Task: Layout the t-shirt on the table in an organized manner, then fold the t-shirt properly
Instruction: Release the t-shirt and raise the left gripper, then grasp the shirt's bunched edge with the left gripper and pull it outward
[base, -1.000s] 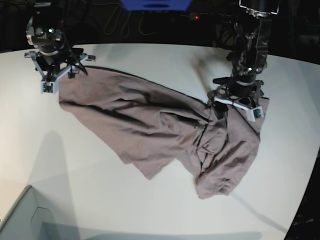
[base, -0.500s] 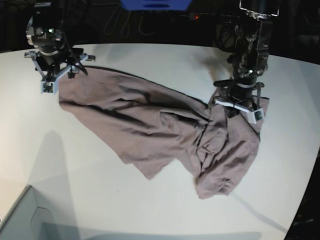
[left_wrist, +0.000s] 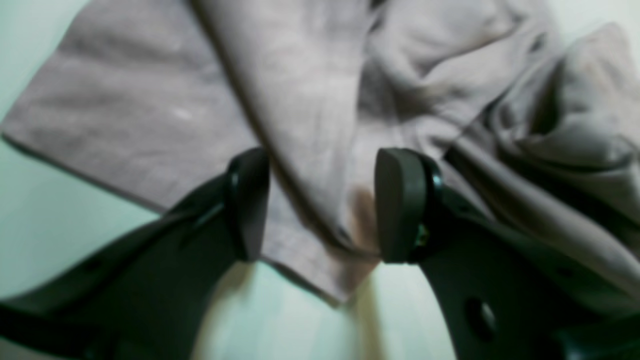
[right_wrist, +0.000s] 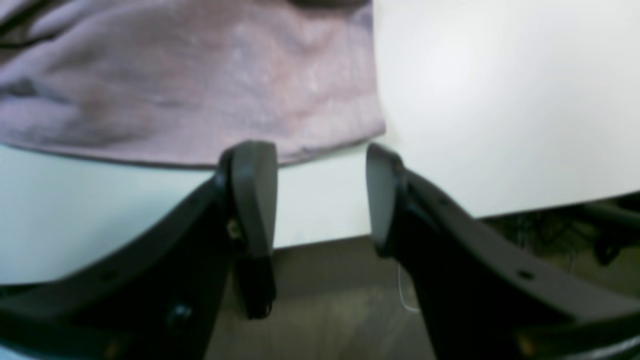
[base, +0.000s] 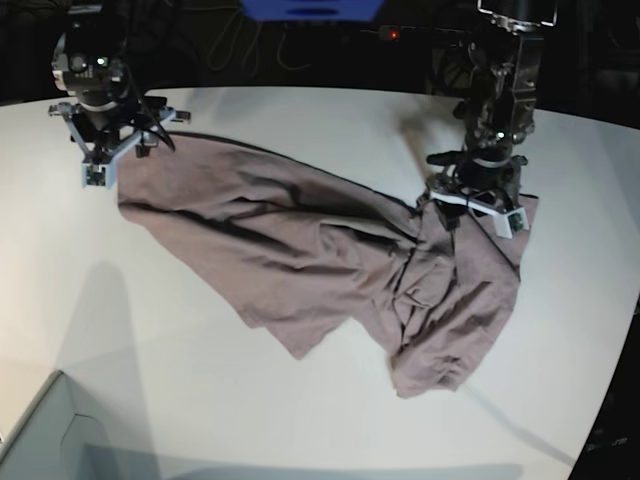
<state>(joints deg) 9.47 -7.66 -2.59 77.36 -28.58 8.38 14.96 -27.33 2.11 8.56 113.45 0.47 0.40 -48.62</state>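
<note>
The mauve t-shirt (base: 320, 250) lies crumpled in a diagonal band across the white table (base: 250, 400), bunched at its right end. My left gripper (base: 472, 212) hovers over that bunched end. In the left wrist view its jaws (left_wrist: 322, 165) stand open on either side of a raised fold of the shirt (left_wrist: 310, 90), without squeezing it. My right gripper (base: 118, 160) is at the shirt's far left corner. In the right wrist view it (right_wrist: 316, 150) is open and empty, with the shirt's hem corner (right_wrist: 200, 85) just beyond its fingertips.
A pale grey-green box corner (base: 40, 440) pokes in at the bottom left. The table's far edge runs right under my right gripper, with dark floor (right_wrist: 325, 300) beyond it. A blue object (base: 310, 8) sits at the top, behind the table.
My left gripper narrowed its jaws over the fold. The shirt has barely shifted. The right arm has not moved.
</note>
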